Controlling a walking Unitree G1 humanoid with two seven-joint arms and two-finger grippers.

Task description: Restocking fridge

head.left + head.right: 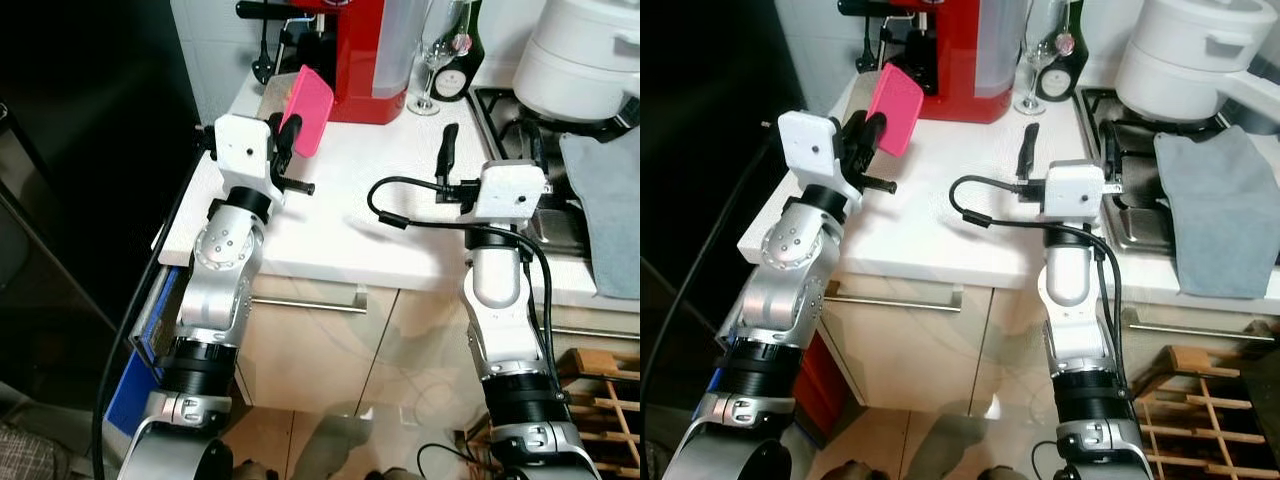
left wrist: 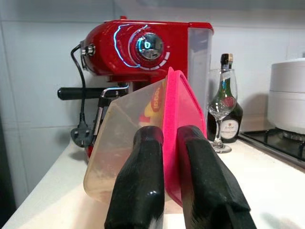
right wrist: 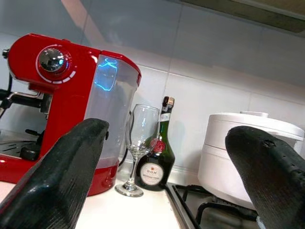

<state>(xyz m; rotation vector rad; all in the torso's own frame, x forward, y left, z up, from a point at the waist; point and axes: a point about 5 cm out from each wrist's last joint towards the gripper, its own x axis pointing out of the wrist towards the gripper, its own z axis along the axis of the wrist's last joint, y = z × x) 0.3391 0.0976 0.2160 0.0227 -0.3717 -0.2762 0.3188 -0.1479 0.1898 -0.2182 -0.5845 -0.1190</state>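
The left gripper (image 2: 164, 191) is raised over the near left corner of the white tabletop (image 1: 350, 190), its two black fingers (image 2: 140, 181) pinching the edge of a food container with a pink lid (image 1: 308, 108). The container is held up on its side, tilted, clear of the tabletop and just in front of the red coffee machine (image 1: 365, 55). In the left wrist view the clear tub sits to one side of the fingers and the pink lid to the other, with something yellow and red showing through the plastic — what it is I cannot tell.

The right gripper (image 3: 171, 171) hovers over the right of the tabletop, at the edge of the hob, fingers spread wide and holding nothing. Beyond it stand a wine glass (image 3: 140, 143), a dark bottle (image 3: 155, 164) and a white pot (image 1: 585, 55) on the hob, with a grey cloth (image 1: 1220, 215) lying beside the burners.

The step in hand looks like the pick-up: the container is gripped and lifted, ready to be carried off. The dark fridge stands to the left of the tabletop, so the next move probably calls for turning away from the tabletop and walking to it — keeping the pinch firm, since the grip is only on the rim and a tilted tub could slip or pop its lid.
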